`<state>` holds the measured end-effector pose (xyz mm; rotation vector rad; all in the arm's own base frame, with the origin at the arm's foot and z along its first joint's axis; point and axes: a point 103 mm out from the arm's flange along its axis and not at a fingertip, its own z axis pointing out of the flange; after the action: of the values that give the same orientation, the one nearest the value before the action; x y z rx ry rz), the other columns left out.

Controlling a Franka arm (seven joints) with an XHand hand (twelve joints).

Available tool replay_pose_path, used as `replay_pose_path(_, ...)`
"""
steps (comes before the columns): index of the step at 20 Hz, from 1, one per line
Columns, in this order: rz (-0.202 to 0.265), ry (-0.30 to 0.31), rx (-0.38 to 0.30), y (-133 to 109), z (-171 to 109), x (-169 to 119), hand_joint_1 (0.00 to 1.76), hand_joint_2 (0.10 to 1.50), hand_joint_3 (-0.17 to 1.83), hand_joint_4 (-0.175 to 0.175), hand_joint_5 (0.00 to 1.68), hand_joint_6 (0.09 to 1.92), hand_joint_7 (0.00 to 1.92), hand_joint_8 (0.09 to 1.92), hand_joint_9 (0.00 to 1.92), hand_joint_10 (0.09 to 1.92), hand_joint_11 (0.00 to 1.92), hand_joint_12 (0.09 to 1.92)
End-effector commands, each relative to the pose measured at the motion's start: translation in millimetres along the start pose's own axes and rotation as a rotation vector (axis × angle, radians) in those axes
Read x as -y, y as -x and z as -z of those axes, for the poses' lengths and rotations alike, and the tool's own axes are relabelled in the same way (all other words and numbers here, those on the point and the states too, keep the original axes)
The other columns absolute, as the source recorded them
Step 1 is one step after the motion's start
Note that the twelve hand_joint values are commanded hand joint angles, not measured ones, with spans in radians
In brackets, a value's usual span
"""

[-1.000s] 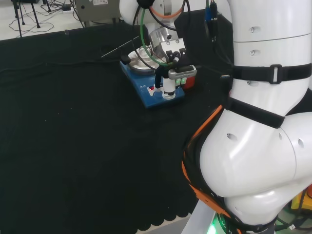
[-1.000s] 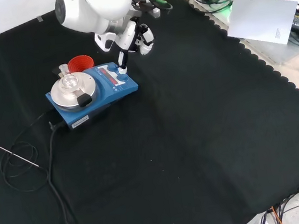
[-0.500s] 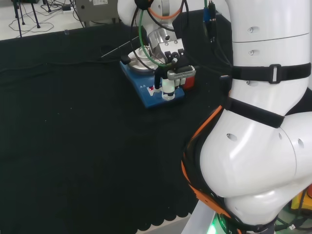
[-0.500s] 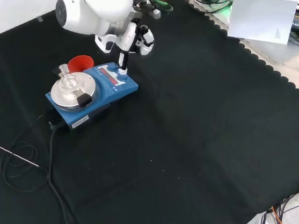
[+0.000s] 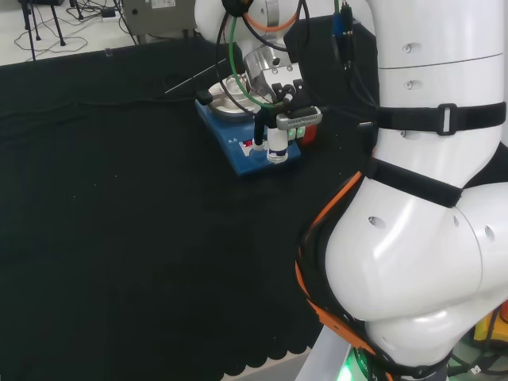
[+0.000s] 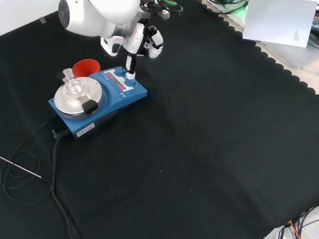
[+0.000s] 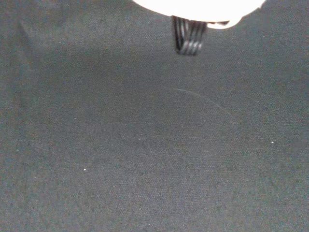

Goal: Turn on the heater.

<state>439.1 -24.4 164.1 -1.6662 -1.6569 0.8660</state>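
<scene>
A: Hand status?

B: The hand [image 6: 142, 41] is over the front panel end of the heater [image 6: 98, 99]. One straight finger [image 6: 130, 63] points down, tip on or just above the panel by the knobs; I can't tell if it actually touches. The other fingers are bunched back near the palm. It's holding nothing.

A: Same in the head view?

B: Yes. The hand [image 5: 279, 111] sits above the heater [image 5: 248, 147] at its near edge, with a white-tipped finger [image 5: 276, 147] down at the blue panel next to a small red spot, likely a switch or lamp.

A: Where's the heater?

B: In the front view it's on the black cloth [image 6: 209, 148], upper left, a blue base with a round silver plate [image 6: 76, 95] on top. A small clear glass piece [image 6: 74, 86] stands on the plate. A red ribbed ring [image 6: 85, 67] sits just behind the heater, touching or nearly so.

A: Cabling?

B: A black cable [image 6: 54, 166] leaves the heater's left end and runs down the cloth. A thin metal rod [image 6: 9, 162] lies on a loop of cable at far left, well apart from the heater.

A: Wrist view?

B: Bare black cloth [image 7: 145, 159], with a blurred white part of the hand [image 7: 198, 6] at the edge.
</scene>
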Motion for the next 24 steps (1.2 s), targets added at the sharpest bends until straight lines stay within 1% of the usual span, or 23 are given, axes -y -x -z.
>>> replay_pose_path(1,-0.003,-0.002,-0.014,-4.2,-3.1,-2.0,1.43,0.68,1.06,-0.059,0.31,0.09,1.65,1.69,1.79,1.75,1.83,1.62)
replay_pose_path(10,0.002,-0.005,-0.026,-3.4,-4.6,-3.7,1.43,0.68,1.06,-0.059,0.31,0.09,1.65,1.69,1.79,1.75,1.83,1.62)
replay_pose_path(13,0.015,-0.010,-0.039,6.3,-7.1,-7.3,1.43,0.68,1.06,-0.059,0.32,0.09,1.66,1.69,1.79,1.75,1.83,1.62)
replay_pose_path(14,0.003,-0.010,-0.029,1.0,-7.5,-7.5,1.43,0.68,1.06,-0.059,0.32,0.09,1.66,1.69,1.79,1.75,1.83,1.62)
replay_pose_path(17,0.005,-0.011,-0.034,-0.4,-8.3,-8.8,1.43,0.68,1.06,-0.059,0.32,0.09,1.66,1.69,1.79,1.75,1.83,1.62)
replay_pose_path(21,0.019,-0.014,-0.046,13.1,-10.2,-13.3,1.43,0.68,1.07,-0.059,0.32,0.09,1.66,1.69,1.79,1.75,1.83,1.62)
replay_pose_path(22,0.005,-0.012,-0.034,5.2,-9.8,-12.4,1.43,0.68,1.07,-0.060,0.32,0.09,1.66,1.69,1.79,1.75,1.83,1.62)
replay_pose_path(24,0.007,-0.013,-0.029,1.5,-9.7,-12.0,1.43,0.68,1.07,-0.060,0.32,0.09,1.66,1.69,1.79,1.75,1.83,1.62)
